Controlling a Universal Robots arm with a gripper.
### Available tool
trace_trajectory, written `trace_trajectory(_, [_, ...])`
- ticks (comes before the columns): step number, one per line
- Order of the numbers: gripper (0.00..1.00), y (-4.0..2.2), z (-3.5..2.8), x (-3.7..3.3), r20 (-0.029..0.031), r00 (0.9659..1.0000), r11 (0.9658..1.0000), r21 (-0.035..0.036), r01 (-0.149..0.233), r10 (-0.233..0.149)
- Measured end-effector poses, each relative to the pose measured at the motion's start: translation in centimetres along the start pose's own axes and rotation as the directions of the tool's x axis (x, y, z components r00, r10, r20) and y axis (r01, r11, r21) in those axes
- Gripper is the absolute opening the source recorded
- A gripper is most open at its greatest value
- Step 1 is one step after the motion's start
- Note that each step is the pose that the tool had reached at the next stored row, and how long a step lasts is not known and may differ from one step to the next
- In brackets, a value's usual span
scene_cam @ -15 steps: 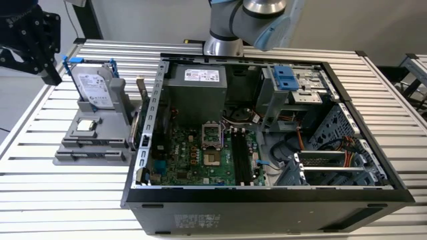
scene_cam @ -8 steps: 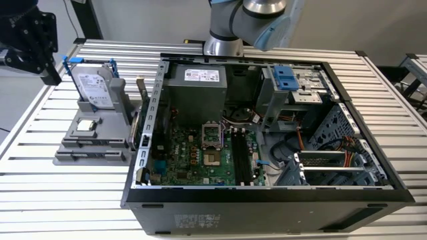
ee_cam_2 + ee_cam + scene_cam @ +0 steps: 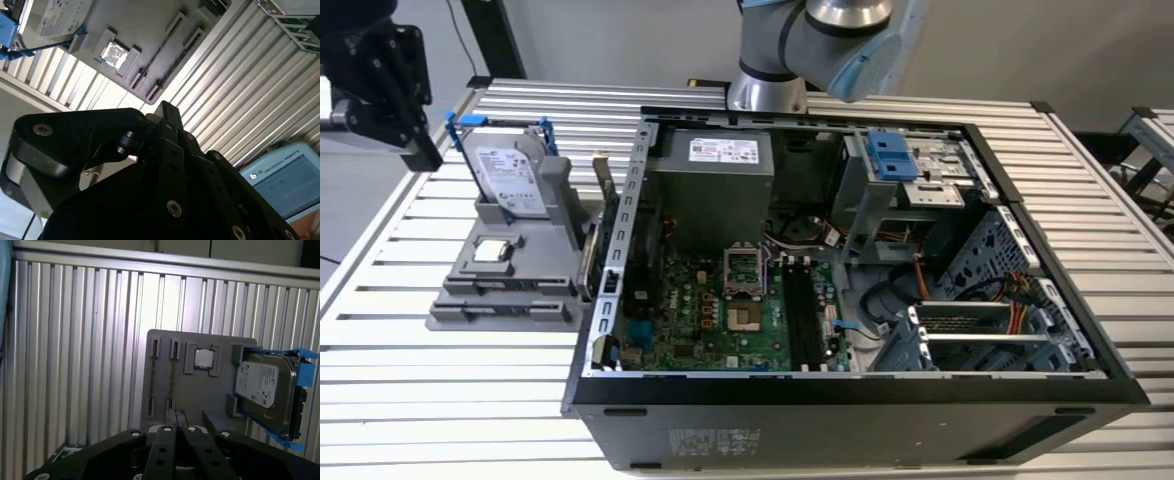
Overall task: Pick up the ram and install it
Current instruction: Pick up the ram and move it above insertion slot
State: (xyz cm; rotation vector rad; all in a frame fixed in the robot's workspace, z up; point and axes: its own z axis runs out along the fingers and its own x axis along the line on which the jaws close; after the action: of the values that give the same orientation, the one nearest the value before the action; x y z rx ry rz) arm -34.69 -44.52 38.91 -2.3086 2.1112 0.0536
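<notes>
My gripper [image 3: 416,150] hangs at the exterior view's far left, above and beside the grey parts holder [image 3: 454,300]. In the first wrist view the two dark fingertips [image 3: 171,416] lie pressed together, with nothing between them, over the holder's near edge [image 3: 160,390]. Two long narrow slots [image 3: 172,377] run across the holder, each showing as a thin dark line. The ram is hidden: I cannot tell whether a stick sits in these slots or in the black memory slots [image 3: 803,312] on the motherboard [image 3: 700,320].
The open computer case [image 3: 854,400] lies on the slatted metal table [image 3: 400,400], right of the holder. A silver hard drive in a blue frame [image 3: 262,385] and a small square processor chip [image 3: 203,359] sit on the holder. The arm's base [image 3: 767,60] stands behind the case.
</notes>
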Motion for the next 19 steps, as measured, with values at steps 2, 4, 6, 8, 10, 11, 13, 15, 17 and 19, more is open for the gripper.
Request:
trace_trajectory(2, [0.0, -0.03, 0.03, 0.0, -0.0003, 0.9997, 0.9997, -0.0008, 0.024, -0.024])
trace_trajectory(4, [0.0, -0.05, 0.05, 0.01, -0.0005, 0.9991, 0.9991, -0.0014, 0.042, -0.042])
trace_trajectory(6, [0.0, -0.05, 0.05, 0.01, -0.0005, 0.9991, 0.9991, -0.0015, 0.042, -0.042])
trace_trajectory(8, [0.0, -0.05, 0.05, 0.01, -0.0005, 0.9991, 0.9991, -0.0014, 0.043, -0.043])
trace_trajectory(10, [0.0, -0.05, 0.05, 0.01, -0.0005, 0.999, 0.999, -0.0015, 0.044, -0.044])
trace_trajectory(11, [1.0, -0.05, 0.05, 0.01, -0.0005, 0.999, 0.999, -0.0016, 0.044, -0.044])
trace_trajectory(13, [1.0, -0.05, 0.06, 0.01, -0.0005, 0.999, 0.999, -0.0015, 0.045, -0.045])
trace_trajectory(15, [1.0, -0.05, 0.06, 0.01, -0.0006, 0.999, 0.999, -0.0015, 0.045, -0.045])
trace_trajectory(17, [1.0, -0.05, 0.06, 0.01, -0.0005, 0.9989, 0.9989, -0.0016, 0.046, -0.046])
trace_trajectory(19, [1.0, -0.05, 0.06, 0.01, -0.0006, 0.9989, 0.9989, -0.0016, 0.047, -0.047])
